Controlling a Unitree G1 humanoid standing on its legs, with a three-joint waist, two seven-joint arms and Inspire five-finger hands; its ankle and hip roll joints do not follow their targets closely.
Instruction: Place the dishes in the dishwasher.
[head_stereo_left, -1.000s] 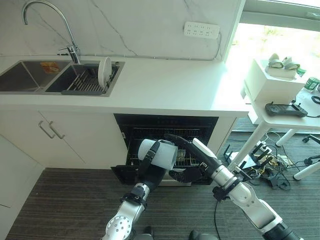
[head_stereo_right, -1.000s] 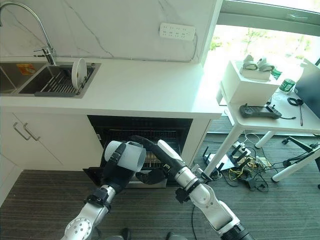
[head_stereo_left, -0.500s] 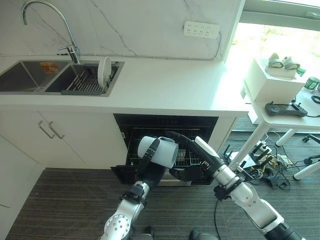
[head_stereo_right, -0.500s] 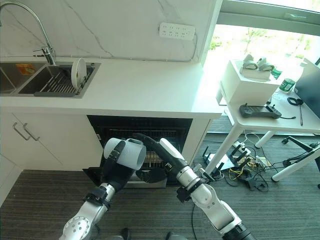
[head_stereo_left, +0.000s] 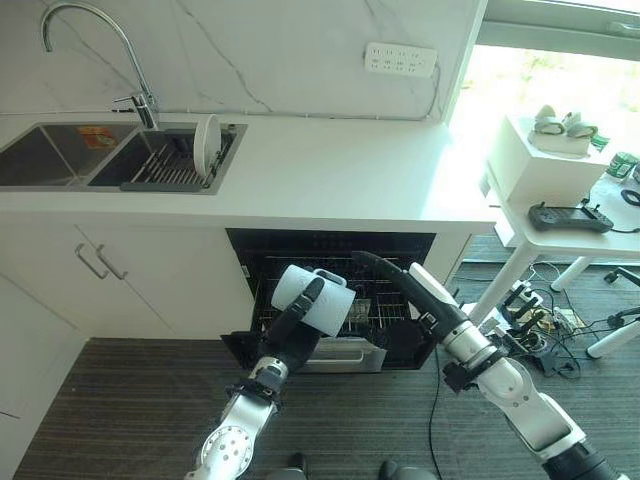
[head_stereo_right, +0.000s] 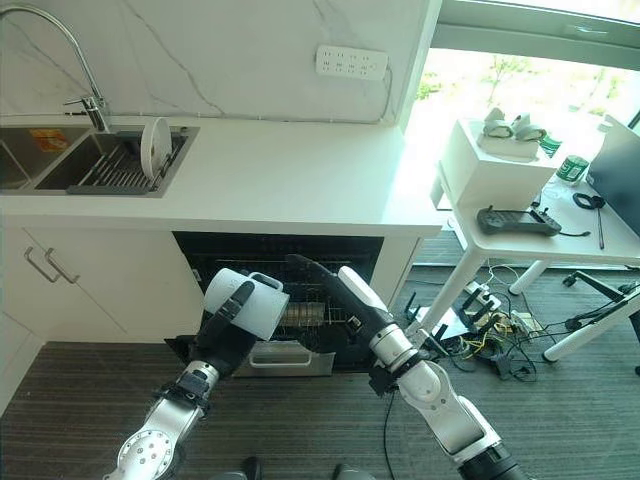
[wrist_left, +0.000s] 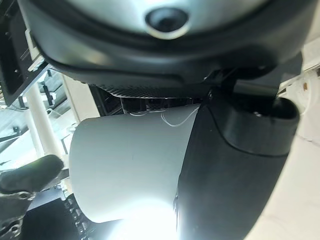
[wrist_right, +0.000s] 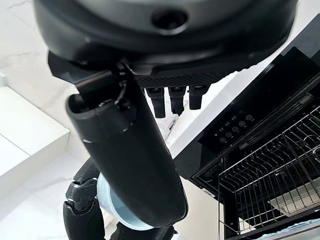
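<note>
The black built-in dishwasher (head_stereo_left: 330, 262) under the white table (head_stereo_left: 330, 170) is open, wire rack (head_stereo_right: 320, 310) pulled out. Left hand (head_stereo_left: 296, 325) is wrapped round a white handled mug (head_stereo_left: 313, 297), tipped sideways above the rack, mouth facing lower-right. Right hand (head_stereo_left: 385, 274) stretched flat.

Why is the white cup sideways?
Tipped on its side, yes: the left hand grips the white cup with its handle pointing up, held in front of the open dishwasher's wire rack.
</note>
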